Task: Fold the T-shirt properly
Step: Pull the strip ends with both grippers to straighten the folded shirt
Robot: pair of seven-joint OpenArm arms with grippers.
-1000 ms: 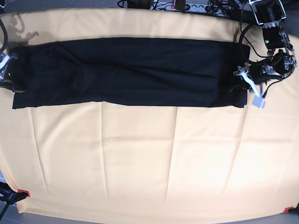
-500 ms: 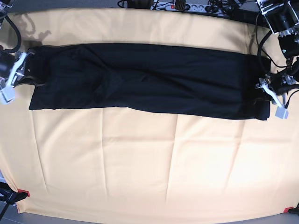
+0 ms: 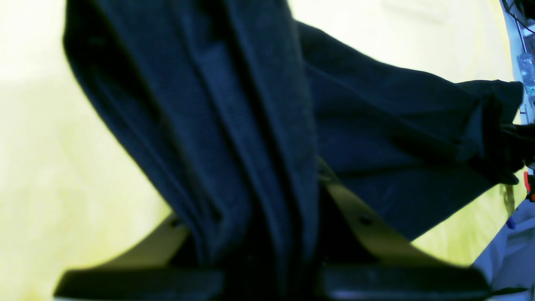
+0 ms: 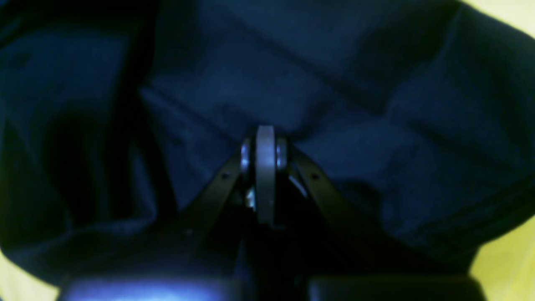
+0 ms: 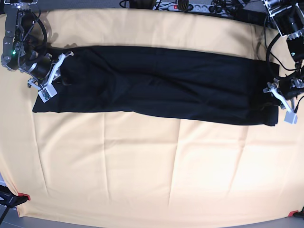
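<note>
The black T-shirt (image 5: 156, 85) lies as a long folded band across the far half of the table, tilted slightly down toward the right. My right gripper (image 5: 53, 72) is at its left end. In the right wrist view the gripper (image 4: 265, 140) is shut, empty above the dark fabric (image 4: 376, 104). My left gripper (image 5: 275, 95) is at the band's right end. In the left wrist view the gripper (image 3: 259, 234) is shut, with bunched fabric (image 3: 234, 104) running between its fingers (image 3: 368, 225). The pale mark near the neck does not show.
A pale yellow-orange cloth (image 5: 152, 166) covers the table under the shirt. A power strip (image 5: 183, 5) and cables lie along the far edge. Red clamps (image 5: 23, 196) hold the cloth's front corners.
The whole band has slid to the right. The arm at its left end moved inward and the arm at its right end moved right and toward the front. Both stay shut, but only my left gripper holds the fabric.
</note>
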